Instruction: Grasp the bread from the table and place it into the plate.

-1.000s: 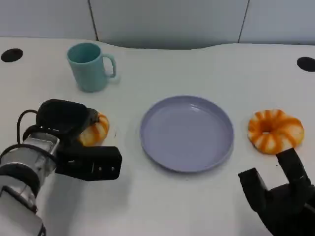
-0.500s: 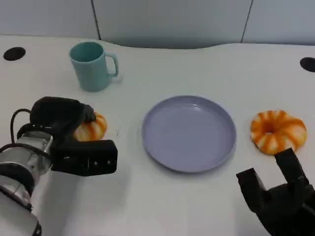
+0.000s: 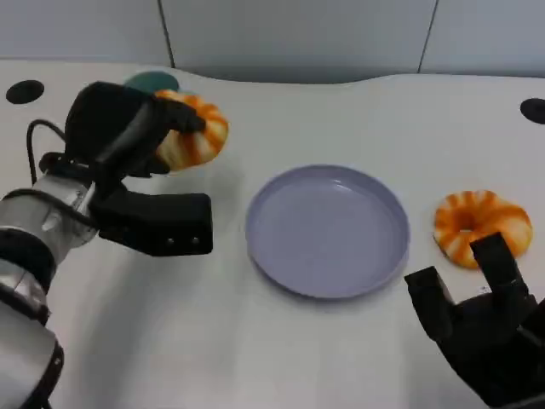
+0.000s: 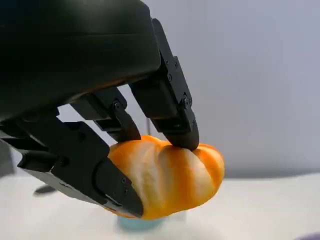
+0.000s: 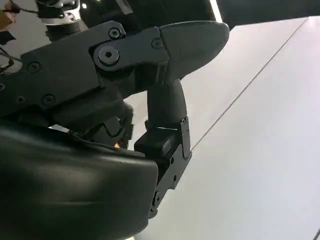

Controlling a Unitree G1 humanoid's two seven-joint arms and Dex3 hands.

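My left hand [image 3: 128, 141] holds an orange-and-white striped bread [image 3: 194, 129] lifted off the table, up and to the left of the lavender plate [image 3: 327, 230]. In the left wrist view the fingers [image 4: 170, 107] clamp the bread [image 4: 167, 175] from above and below. A second ring-shaped striped bread [image 3: 477, 223] lies on the table right of the plate. My right hand [image 3: 477, 328] hovers at the front right, just in front of that second bread, fingers closed and holding nothing; it fills the near side of the right wrist view [image 5: 125, 125].
A teal mug [image 3: 153, 83] stands at the back left, mostly hidden behind my left hand and the lifted bread; its rim shows above the bread [image 4: 145, 224]. Dark round holes [image 3: 23, 92] [image 3: 532, 109] mark the table's far corners. A grey wall runs behind.
My left hand has closed on the left bread and lifted it up off the table, toward the mug and slightly right. The right hand has barely moved.
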